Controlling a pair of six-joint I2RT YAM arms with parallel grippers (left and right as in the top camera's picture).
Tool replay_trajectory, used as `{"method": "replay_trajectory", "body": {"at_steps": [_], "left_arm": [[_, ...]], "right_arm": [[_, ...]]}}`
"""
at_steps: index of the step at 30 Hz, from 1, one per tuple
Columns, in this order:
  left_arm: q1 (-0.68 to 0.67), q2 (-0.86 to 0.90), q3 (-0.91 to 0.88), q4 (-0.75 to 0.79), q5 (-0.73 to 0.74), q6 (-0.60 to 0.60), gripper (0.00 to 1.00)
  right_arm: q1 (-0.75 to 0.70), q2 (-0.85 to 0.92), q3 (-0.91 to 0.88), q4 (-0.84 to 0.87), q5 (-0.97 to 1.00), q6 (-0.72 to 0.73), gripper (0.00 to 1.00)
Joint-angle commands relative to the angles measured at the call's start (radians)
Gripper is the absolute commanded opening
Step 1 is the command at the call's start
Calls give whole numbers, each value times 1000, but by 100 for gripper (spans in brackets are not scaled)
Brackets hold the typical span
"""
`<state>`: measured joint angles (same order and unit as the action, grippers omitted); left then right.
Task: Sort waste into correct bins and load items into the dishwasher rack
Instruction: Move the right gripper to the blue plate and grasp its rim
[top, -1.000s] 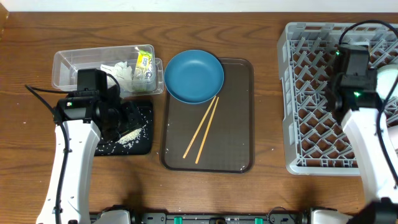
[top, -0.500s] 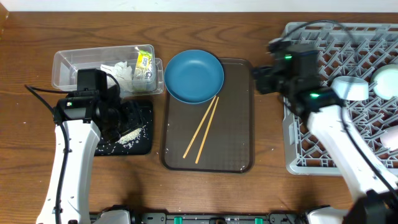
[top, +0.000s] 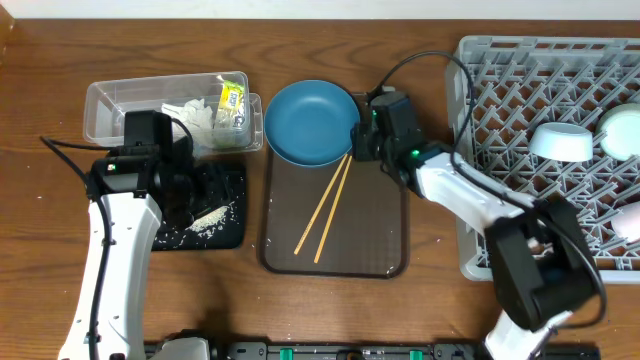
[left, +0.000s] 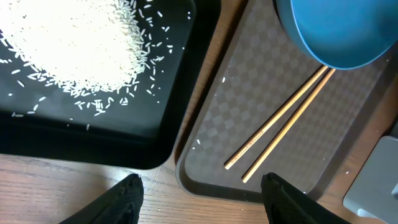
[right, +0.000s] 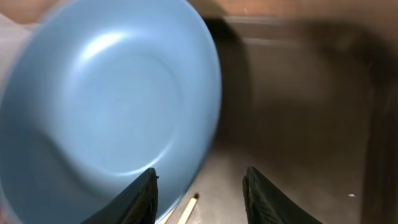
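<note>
Overhead view of a wooden counter (top: 420, 310). At upper left, a clear tub (top: 110, 105) holds tissue (top: 195, 118) and a wrapper (top: 232, 100). Just below it, a black tray (top: 230, 238) holds a heap of rice (top: 208, 218) with stray grains around it. The left jaws hang spread and empty over that tray's right edge. At centre, a brown tray (top: 370, 230) carries a blue plate (top: 310, 122) on its upper left corner and two chopsticks (top: 325, 208) lying side by side, slanted, upper ends at the plate's rim. The right jaws are spread and empty just above the plate's right rim. A grey rack (top: 500, 150) fills the right side, with a pale bowl (top: 560, 142) and a mint bowl (top: 622, 130) in it.
</note>
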<state>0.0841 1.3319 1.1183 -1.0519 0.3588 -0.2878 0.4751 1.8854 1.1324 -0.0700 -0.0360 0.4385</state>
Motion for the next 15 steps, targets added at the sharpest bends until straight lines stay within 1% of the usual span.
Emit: {"method": "replay_trajectory", "body": {"at_steps": [1,4,6,14,15], "left_arm": [[4,-7,5,-6,-13,5,64],[5,-6,5,-6,-13,5,64],[4,-6,5,-6,-13,5,64],[4,-6,5,-6,-13,5,64],[4,-6,5,-6,-13,6,64]], "right_arm": [[5,66,60,3,12,63,43],[9,114,84,2,-3,63,42],[10,127,86,3,2,67,37],[-9,109,116,2,77,69,1],[-14,102,121,0,82,69,1]]}}
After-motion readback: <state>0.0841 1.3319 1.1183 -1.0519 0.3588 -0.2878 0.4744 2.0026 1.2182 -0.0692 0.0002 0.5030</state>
